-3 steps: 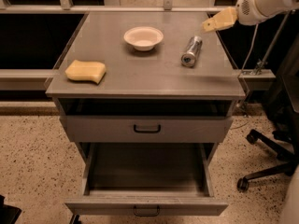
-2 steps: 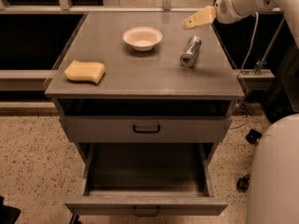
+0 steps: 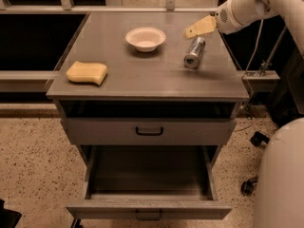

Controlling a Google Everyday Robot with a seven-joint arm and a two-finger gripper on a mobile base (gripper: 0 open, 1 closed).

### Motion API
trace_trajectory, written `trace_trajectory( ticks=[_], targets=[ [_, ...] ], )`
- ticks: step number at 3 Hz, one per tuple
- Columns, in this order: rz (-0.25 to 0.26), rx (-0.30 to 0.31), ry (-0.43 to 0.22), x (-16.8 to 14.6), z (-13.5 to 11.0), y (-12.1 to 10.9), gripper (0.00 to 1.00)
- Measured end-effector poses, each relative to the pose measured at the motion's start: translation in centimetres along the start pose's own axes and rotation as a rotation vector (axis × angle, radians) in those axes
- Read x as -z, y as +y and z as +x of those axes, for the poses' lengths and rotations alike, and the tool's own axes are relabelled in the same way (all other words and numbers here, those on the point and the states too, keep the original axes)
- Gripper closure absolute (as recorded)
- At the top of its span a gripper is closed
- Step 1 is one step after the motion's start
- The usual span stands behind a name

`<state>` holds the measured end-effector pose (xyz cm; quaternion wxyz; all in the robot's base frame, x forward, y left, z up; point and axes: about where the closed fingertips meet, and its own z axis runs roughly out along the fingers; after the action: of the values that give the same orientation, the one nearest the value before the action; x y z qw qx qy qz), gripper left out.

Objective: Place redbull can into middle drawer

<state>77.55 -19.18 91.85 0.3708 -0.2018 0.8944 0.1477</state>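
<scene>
The redbull can (image 3: 194, 52) lies on its side on the right part of the grey cabinet top (image 3: 142, 75), its round dark-rimmed end facing the front. My gripper (image 3: 191, 31) hangs just above and behind the can's far end, reaching in from the upper right; it holds nothing. The middle drawer (image 3: 148, 184) is pulled out wide below, its inside bare, with a small black loop handle (image 3: 148, 216) on its front.
A white bowl (image 3: 146, 38) stands at the back middle of the top. A yellow sponge (image 3: 87, 72) lies at the front left. The upper drawer front (image 3: 149, 131) is shut. A chair base with castors (image 3: 254, 141) stands on the speckled floor at right.
My gripper has moved left and down from the right edge of the cabinet toward the can. The can, bowl, sponge and drawers have not moved.
</scene>
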Motion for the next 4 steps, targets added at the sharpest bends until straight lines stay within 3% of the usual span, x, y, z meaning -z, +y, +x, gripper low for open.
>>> trace_trajectory(
  ticks=[1, 2, 3, 4],
  targets=[
    [0.007, -0.012, 0.016, -0.4, 2.1, 0.8, 0.00],
    [0.022, -0.002, -0.034, -1.6, 3.6, 2.0, 0.00],
    [0.040, 0.034, -0.110, -4.4, 3.3, 3.9, 0.00],
    [0.059, 0.037, -0.178, -4.6, 1.8, 3.6, 0.00]
  ],
)
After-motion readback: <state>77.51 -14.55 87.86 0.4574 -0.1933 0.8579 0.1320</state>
